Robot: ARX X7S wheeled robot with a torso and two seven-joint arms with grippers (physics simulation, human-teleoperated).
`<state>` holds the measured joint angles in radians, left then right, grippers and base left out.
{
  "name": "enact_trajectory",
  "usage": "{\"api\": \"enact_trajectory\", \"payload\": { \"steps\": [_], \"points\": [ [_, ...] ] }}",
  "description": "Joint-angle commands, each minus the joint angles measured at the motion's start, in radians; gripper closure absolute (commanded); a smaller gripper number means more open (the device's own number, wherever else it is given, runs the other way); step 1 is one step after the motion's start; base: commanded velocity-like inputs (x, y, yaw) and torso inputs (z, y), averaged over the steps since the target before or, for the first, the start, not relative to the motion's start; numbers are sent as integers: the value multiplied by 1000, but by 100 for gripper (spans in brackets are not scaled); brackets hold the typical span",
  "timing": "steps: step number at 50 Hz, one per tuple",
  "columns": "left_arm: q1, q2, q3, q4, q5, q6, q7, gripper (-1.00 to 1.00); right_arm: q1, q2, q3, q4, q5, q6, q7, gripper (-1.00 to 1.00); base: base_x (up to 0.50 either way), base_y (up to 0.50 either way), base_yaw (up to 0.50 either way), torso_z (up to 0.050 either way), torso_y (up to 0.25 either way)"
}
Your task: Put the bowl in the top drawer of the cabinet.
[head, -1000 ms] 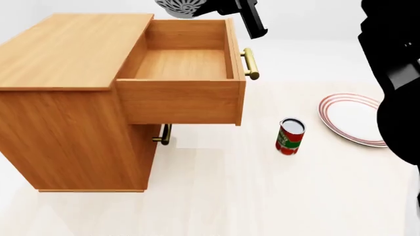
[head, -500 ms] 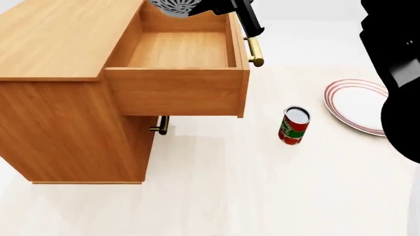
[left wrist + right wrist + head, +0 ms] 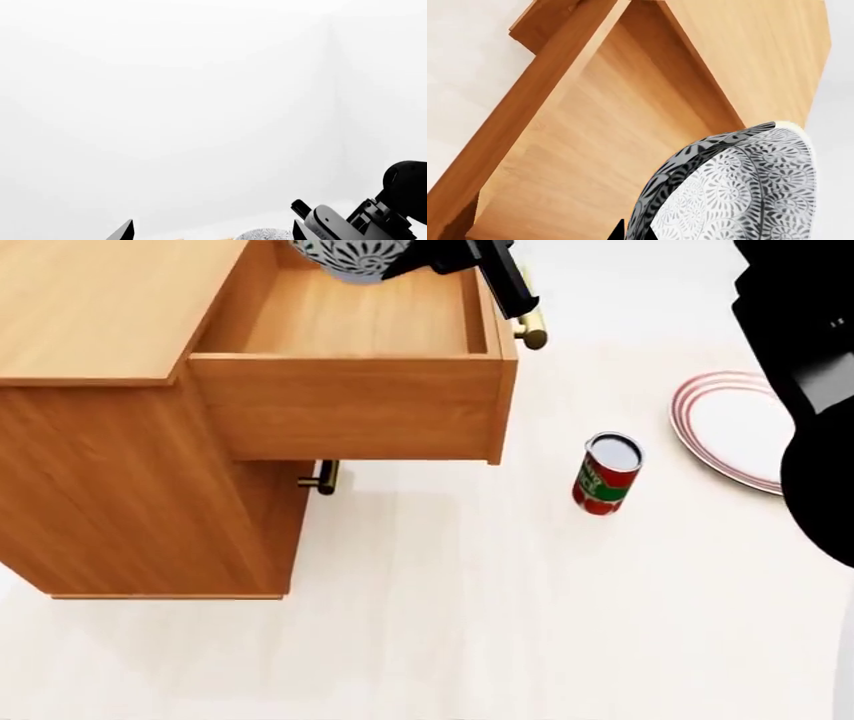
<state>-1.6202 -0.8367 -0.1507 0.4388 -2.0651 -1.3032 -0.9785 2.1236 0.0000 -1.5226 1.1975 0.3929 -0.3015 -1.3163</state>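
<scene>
Head view: your right gripper carried the bowl over the far end of the top drawer, which stood pulled well out of the cabinet. The black arm crossed the drawer's brass handle. The lower drawer's handle showed beneath. On the pale floor a red can stood upright near the drawer's front corner, with a red-ringed plate farther to the right, well apart from it. The drawer's interior lay bare, with open floor in front.

Left wrist view: your left gripper showed only two dark fingertips set apart, holding nothing, against a blank white background; a sliver of the bowl appeared between them.

Right wrist view: the bowl sat clamped by its rim, tilted above the drawer's wooden floor near the far wall.
</scene>
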Motion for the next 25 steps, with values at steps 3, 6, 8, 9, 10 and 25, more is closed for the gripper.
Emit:
{"api": "enact_trajectory", "payload": {
  "steps": [3,6,8,9,10,25],
  "points": [
    [5,-4,0,5,8,14,6,-100,15,0,9,-24,-1,20,-17,100,0,0,0,0,-83],
    [6,-5,1,6,9,17,6,-100,16,0,8,-27,-2,22,-17,100,0,0,0,0,-83],
    [6,-7,2,6,9,19,6,-100,15,0,8,-29,-1,26,-20,100,0,0,0,0,-85],
    [7,-7,3,6,8,20,6,-100,15,0,7,-29,-2,27,-22,100,0,0,0,0,-82],
    [7,-8,3,6,8,21,6,-100,15,0,7,-30,-1,31,-26,100,0,0,0,0,-80],
    [12,-19,15,6,-1,42,-2,-100,3,0,5,-35,-9,59,-26,-100,0,0,0,0,-22]
  ]
}}
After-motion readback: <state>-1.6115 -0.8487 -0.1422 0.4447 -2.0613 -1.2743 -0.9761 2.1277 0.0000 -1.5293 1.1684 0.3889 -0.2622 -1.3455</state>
